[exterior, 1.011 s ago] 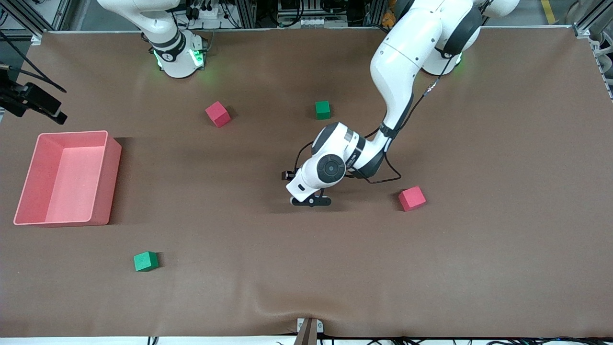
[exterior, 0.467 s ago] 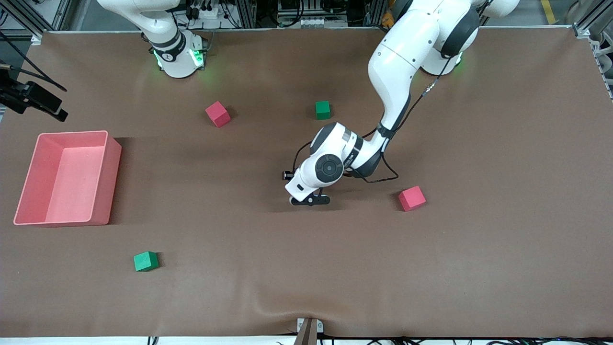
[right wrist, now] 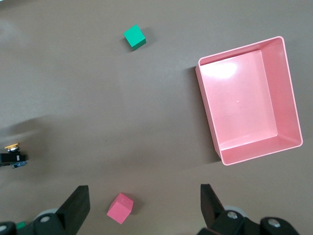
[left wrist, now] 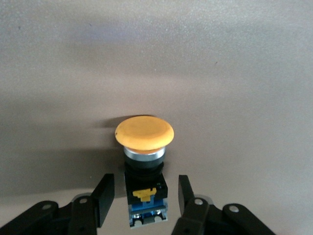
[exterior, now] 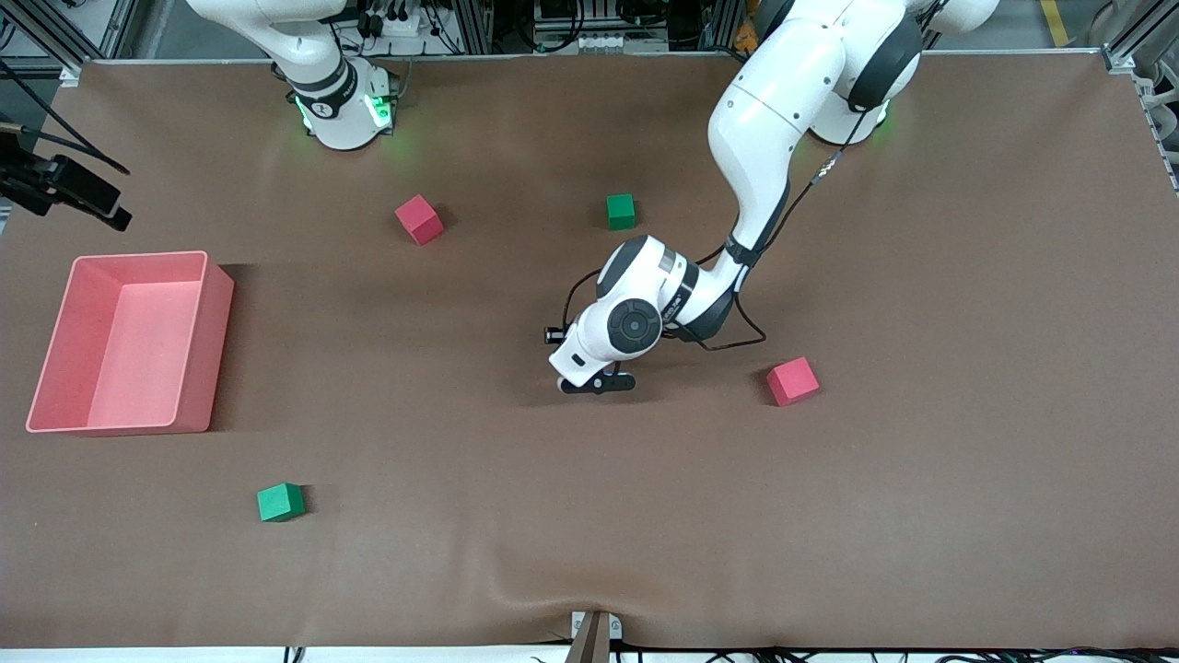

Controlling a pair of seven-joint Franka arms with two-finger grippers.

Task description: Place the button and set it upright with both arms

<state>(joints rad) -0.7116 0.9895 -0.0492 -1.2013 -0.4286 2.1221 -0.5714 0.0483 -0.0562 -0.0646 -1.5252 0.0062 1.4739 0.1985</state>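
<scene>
Front view: button [left wrist: 145, 147] hidden under left arm [exterior: 645, 313].

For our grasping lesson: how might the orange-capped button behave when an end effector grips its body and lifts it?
The button has a wide cap over a narrower body, so it looks top-heavy and may tip or swing in a grip low on the body. Lying on the table, the round cap could let it roll if nudged. It looks rigid, so the left end effector probably won't deform it.

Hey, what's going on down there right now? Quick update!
Left pincer low on the table mid-cloth, fingers either side of the button, small gaps showing. Right pincer open, waiting high near the pink bin. Nothing blocking.
</scene>
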